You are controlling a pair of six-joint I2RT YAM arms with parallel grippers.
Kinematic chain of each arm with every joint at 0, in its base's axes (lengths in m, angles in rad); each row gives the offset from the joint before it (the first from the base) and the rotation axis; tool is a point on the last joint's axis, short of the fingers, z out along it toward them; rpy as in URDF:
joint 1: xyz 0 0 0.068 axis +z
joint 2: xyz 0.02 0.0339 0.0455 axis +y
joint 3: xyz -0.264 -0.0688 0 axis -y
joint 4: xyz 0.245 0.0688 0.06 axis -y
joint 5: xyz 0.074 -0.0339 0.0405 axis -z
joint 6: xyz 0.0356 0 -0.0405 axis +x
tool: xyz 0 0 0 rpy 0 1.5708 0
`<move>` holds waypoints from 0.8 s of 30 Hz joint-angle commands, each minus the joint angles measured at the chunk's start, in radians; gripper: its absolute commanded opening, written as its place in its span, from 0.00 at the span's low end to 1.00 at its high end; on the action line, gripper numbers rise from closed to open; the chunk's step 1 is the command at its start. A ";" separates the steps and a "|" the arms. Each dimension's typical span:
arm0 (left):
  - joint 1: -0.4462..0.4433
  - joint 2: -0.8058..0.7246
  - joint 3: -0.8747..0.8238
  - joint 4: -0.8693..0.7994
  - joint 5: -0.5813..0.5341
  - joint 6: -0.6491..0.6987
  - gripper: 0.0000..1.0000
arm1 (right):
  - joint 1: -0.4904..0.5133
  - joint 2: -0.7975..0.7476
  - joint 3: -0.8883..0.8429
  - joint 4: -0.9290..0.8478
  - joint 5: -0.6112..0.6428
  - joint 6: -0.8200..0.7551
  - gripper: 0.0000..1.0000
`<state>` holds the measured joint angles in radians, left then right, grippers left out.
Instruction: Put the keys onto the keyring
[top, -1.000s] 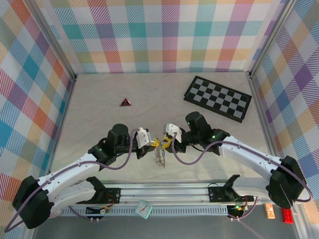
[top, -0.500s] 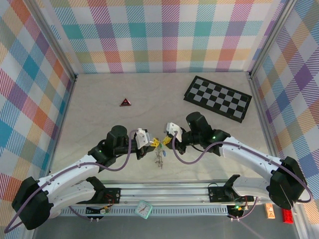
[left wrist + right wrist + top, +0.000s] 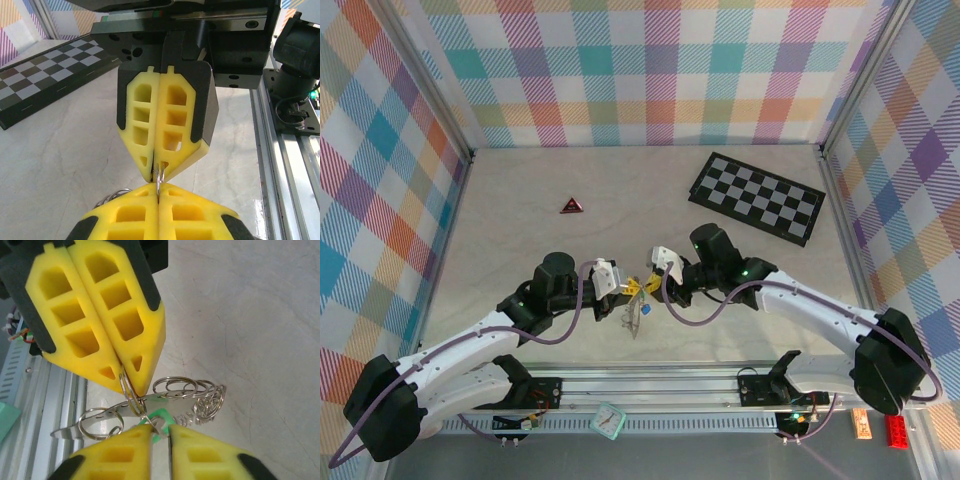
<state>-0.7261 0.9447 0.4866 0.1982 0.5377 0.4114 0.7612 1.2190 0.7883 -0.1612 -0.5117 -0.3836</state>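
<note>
Keys [image 3: 636, 320] shifted on keyring [image 3: 158, 176], above marbled table [image 3: 520, 240].

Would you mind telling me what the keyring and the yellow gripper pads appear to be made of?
The keyring seems to be bare polished metal, likely steel: thin silvery wire with bright glints. The yellow pads look like moulded matte plastic or firm rubber: dull surface, cut-out pockets; I cannot tell which.
</note>
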 commanded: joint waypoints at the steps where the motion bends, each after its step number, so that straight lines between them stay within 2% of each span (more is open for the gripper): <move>1: -0.009 -0.023 -0.018 0.084 0.040 -0.011 0.00 | -0.008 -0.066 -0.042 0.049 -0.018 -0.019 0.23; 6: -0.008 -0.021 -0.037 0.135 0.051 -0.037 0.00 | -0.008 -0.107 -0.094 0.148 -0.066 -0.015 0.25; 14: -0.009 -0.012 -0.048 0.183 0.070 -0.064 0.00 | -0.009 -0.070 -0.092 0.213 -0.110 0.000 0.25; 24: -0.009 -0.010 -0.055 0.214 0.088 -0.083 0.00 | -0.008 -0.034 -0.090 0.264 -0.128 0.011 0.19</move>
<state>-0.7261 0.9447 0.4374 0.3347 0.5831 0.3435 0.7582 1.1732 0.7010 0.0433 -0.5999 -0.3786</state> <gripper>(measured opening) 0.046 0.197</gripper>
